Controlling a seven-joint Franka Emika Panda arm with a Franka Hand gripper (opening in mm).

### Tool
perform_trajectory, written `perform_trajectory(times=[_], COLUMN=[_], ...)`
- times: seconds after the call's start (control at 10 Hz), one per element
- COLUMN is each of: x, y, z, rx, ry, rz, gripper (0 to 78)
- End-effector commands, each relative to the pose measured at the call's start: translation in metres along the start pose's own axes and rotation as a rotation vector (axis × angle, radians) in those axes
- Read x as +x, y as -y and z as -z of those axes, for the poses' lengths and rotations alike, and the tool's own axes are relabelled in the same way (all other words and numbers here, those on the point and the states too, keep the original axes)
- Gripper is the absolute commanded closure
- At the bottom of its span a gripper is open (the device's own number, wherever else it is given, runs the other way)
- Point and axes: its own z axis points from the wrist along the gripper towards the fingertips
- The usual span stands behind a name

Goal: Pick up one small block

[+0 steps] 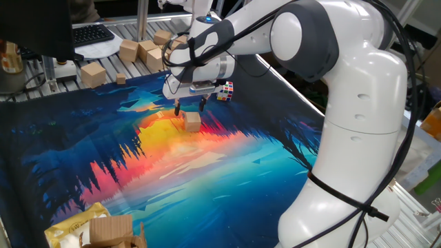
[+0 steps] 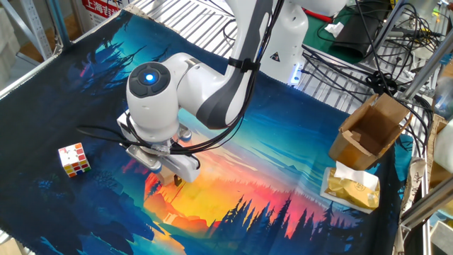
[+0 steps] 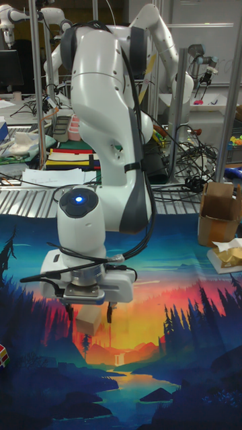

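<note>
The small block [image 1: 193,122] is a plain light-tan wooden cube lying on the orange part of the printed mat. My gripper [image 1: 190,107] hangs right over it, open, with a dark fingertip on each side and the tips near the level of its top face. In the other fixed view the white hand covers most of the block [image 2: 168,173], and only a tan patch shows under the gripper [image 2: 168,181]. The tall fixed view has the block [image 3: 87,324] between and just below the spread fingers of the gripper [image 3: 89,314]. Nothing is gripped.
A multicoloured puzzle cube [image 1: 225,90] sits on the mat just beyond the hand. Larger tan blocks [image 1: 93,74] and one tiny cube [image 1: 121,79] lie along the mat's far edge. A cardboard box [image 2: 371,131] and a yellow packet [image 2: 354,188] stand at one side.
</note>
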Motion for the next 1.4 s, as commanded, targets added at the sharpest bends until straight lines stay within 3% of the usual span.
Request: perform_trajectory(times=[0.1, 1.4], x=[-0.0012, -0.0004], y=[0.0, -0.0005], z=[0.0001, -0.0037], rx=[-0.002, -0.016], ry=[-0.003, 0.007], rz=[0.005, 0.0], gripper=[0.1, 0.1])
